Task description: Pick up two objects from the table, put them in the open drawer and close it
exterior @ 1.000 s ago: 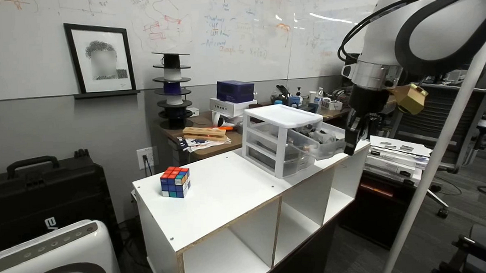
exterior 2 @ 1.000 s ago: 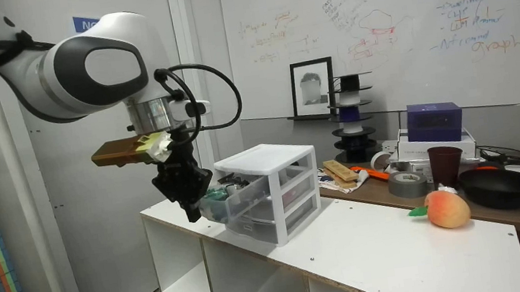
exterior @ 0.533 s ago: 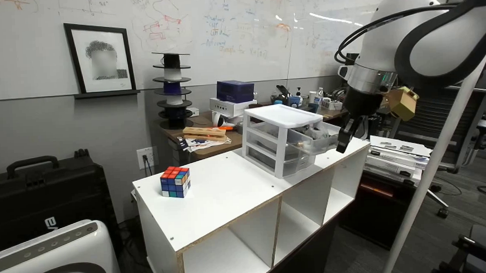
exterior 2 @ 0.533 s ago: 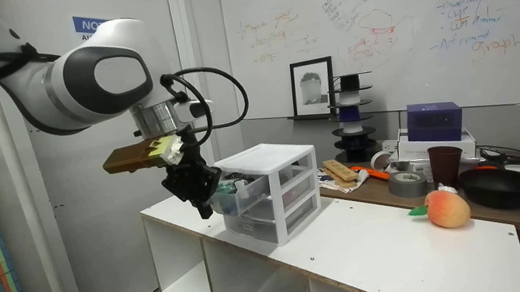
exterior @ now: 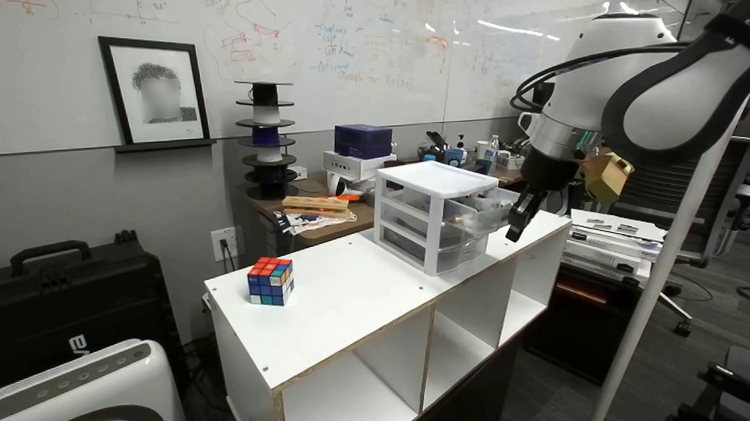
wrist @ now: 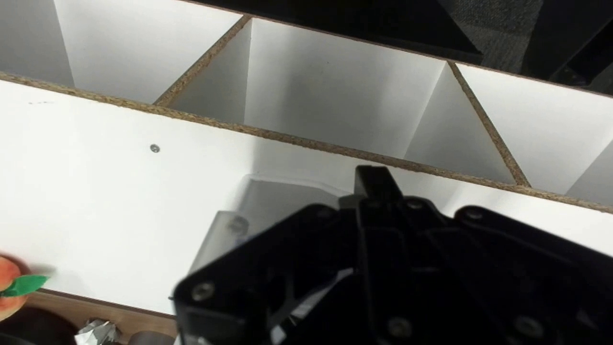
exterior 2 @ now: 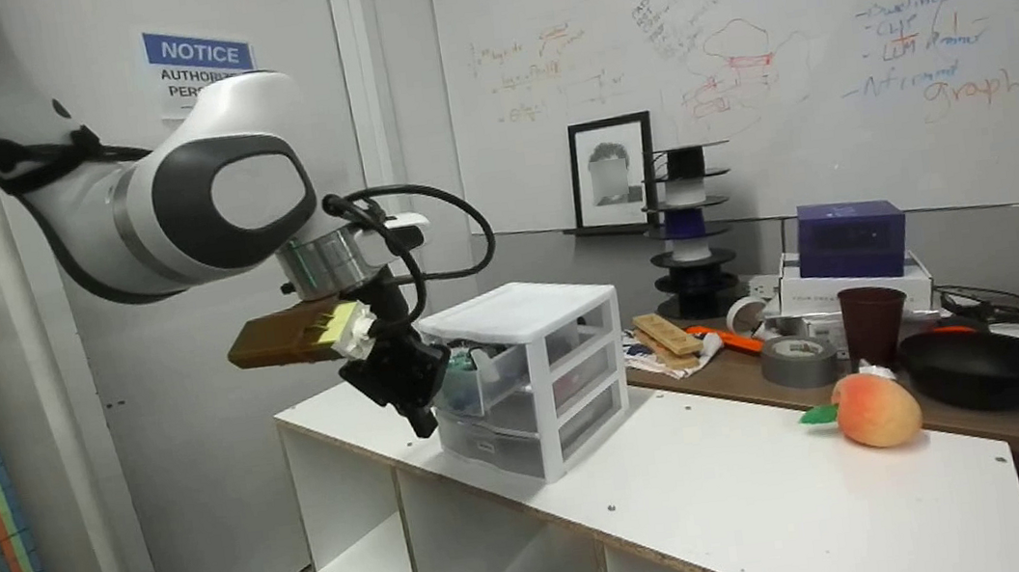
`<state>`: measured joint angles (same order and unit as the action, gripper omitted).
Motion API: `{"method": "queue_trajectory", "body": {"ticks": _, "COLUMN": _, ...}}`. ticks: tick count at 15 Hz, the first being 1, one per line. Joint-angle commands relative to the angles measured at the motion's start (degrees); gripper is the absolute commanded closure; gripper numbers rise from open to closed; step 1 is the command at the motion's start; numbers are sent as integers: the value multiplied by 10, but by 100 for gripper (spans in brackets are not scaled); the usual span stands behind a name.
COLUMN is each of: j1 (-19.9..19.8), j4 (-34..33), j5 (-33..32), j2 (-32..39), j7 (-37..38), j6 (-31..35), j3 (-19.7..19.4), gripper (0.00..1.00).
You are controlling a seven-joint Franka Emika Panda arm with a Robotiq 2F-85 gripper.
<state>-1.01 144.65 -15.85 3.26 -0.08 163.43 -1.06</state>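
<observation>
The white drawer unit (exterior: 440, 177) (exterior 2: 520, 309) stands on the white shelf top (exterior: 347, 300) (exterior 2: 741, 510). Its top clear drawer (exterior: 478, 221) (exterior 2: 501, 374) is partly out, with grey, dark and green things inside. My gripper (exterior: 516, 226) (exterior 2: 422, 420) points down at the drawer's front and seems to touch it. In the wrist view its black fingers (wrist: 365, 188) look closed together with nothing seen between them. A Rubik's cube (exterior: 270, 281) sits at an end of the top. A peach (exterior 2: 878, 409) with a green leaf lies at the opposite end, also in the wrist view (wrist: 10, 285).
A brown desk (exterior 2: 780, 389) behind the shelf holds a grey tape roll (exterior 2: 799, 359), a dark cup (exterior 2: 872, 324), a black pan (exterior 2: 978, 364) and a purple box (exterior 2: 852, 239). Open compartments (exterior: 351, 395) lie below the shelf's front edge. A pale pole (exterior: 662, 267) stands beside the arm.
My gripper and arm have moved down and toward the drawer unit. The top drawer has slid further into the unit. The cube and peach have not moved.
</observation>
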Motion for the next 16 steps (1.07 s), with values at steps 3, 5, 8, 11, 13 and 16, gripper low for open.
{"method": "queue_trajectory", "body": {"ticks": 3, "j1": 8, "j4": 3, "j5": -4, "j2": -4, "j7": 34, "j6": 31, "j3": -4, "gripper": 100}}
{"method": "queue_trajectory", "body": {"ticks": 5, "j1": 2, "j4": -72, "j5": 41, "j2": -2, "j7": -17, "j6": -54, "j3": 4, "gripper": 100}}
{"method": "queue_trajectory", "body": {"ticks": 8, "j1": -1, "j4": -135, "j5": 60, "j2": -10, "j7": -23, "j6": -138, "j3": 0, "gripper": 100}}
{"method": "queue_trajectory", "body": {"ticks": 11, "j1": -5, "j4": -224, "j5": 66, "j2": 10, "j7": -15, "j6": -210, "j3": -6, "gripper": 100}}
{"method": "queue_trajectory", "body": {"ticks": 13, "j1": -7, "j4": -273, "j5": 67, "j2": 26, "j7": -13, "j6": -242, "j3": -9, "gripper": 100}}
{"method": "queue_trajectory", "body": {"ticks": 16, "j1": -8, "j4": -306, "j5": 79, "j2": 29, "j7": -24, "j6": -290, "j3": -8, "gripper": 100}}
